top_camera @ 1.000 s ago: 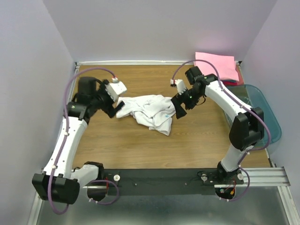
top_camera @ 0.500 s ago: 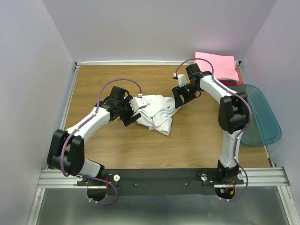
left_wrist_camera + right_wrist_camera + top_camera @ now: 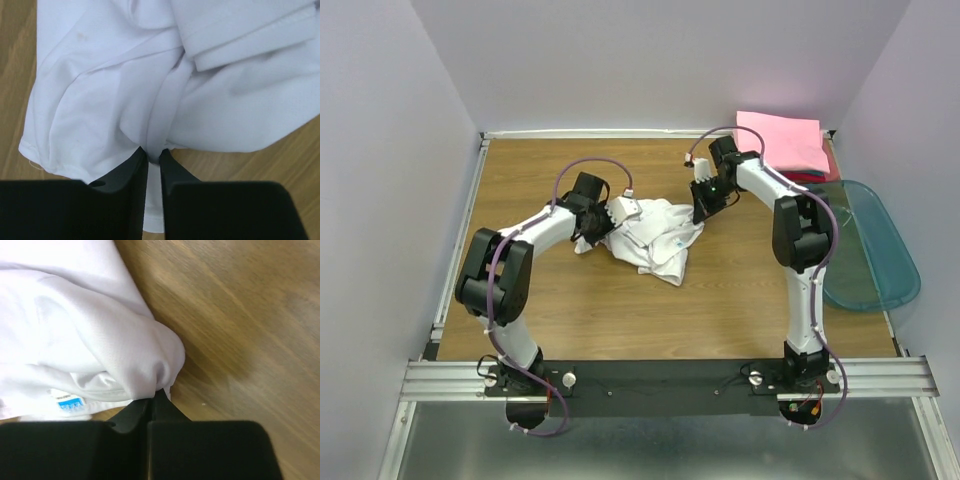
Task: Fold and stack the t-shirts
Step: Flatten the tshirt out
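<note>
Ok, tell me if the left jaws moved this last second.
Yes: the left jaws went right, away from the table's left rail, onto the white t-shirt.

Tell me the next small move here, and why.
Probably raise the left tool and right tool slightly and draw them apart: each is shut on an edge of the white t-shirt, which lies crumpled on the table.

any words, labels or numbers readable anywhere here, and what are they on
No text reads clearly in any view.
Small blue and white tag on the crumpled white t-shirt: it carries print, but too blurred to read.
Folded pink garment, translucent teal bin, wooden table: no markings show.
</note>
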